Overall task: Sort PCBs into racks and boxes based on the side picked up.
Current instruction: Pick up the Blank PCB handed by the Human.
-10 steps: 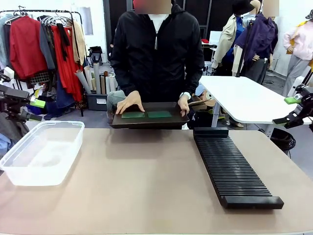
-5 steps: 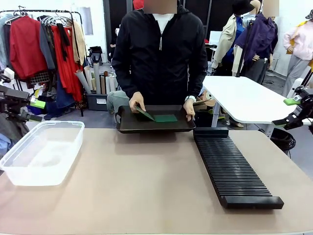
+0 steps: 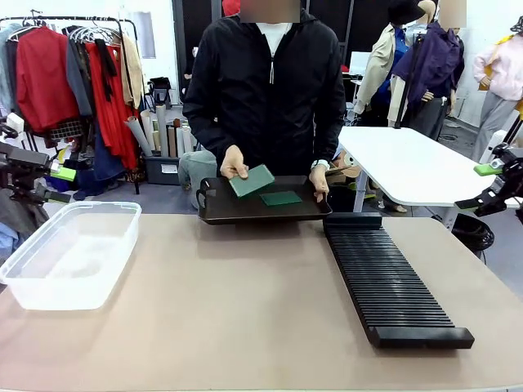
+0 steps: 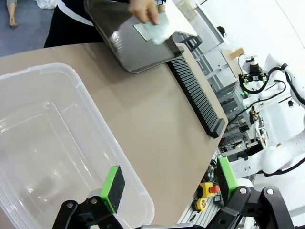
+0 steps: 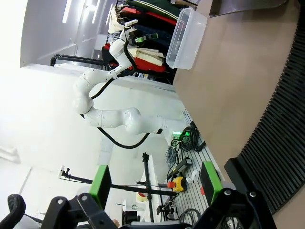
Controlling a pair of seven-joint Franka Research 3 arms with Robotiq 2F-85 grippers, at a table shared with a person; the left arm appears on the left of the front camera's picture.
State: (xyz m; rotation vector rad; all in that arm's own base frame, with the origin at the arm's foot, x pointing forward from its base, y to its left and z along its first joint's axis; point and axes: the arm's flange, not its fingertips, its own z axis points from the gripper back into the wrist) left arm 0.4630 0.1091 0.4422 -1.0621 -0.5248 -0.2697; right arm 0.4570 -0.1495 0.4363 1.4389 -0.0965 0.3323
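no readable text, labels, brands or numbers

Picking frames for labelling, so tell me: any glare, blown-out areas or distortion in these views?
Front view: evenly lit and sharp, soft shadow under the tray. Left wrist view: tilted wide-angle, glare sheens the tray and washes the held PCB pale; upper right is overexposed. Right wrist view: rolled sideways, left side blown out white, rack clear.

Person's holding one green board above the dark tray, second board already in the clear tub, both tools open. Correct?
No. The second thin green circuit board lies on the dark shallow tray, not in the clear plastic tub; the front view shows it. Rest holds: the person's hand holds the other green board above the tray, and the left tool and right tool are open.
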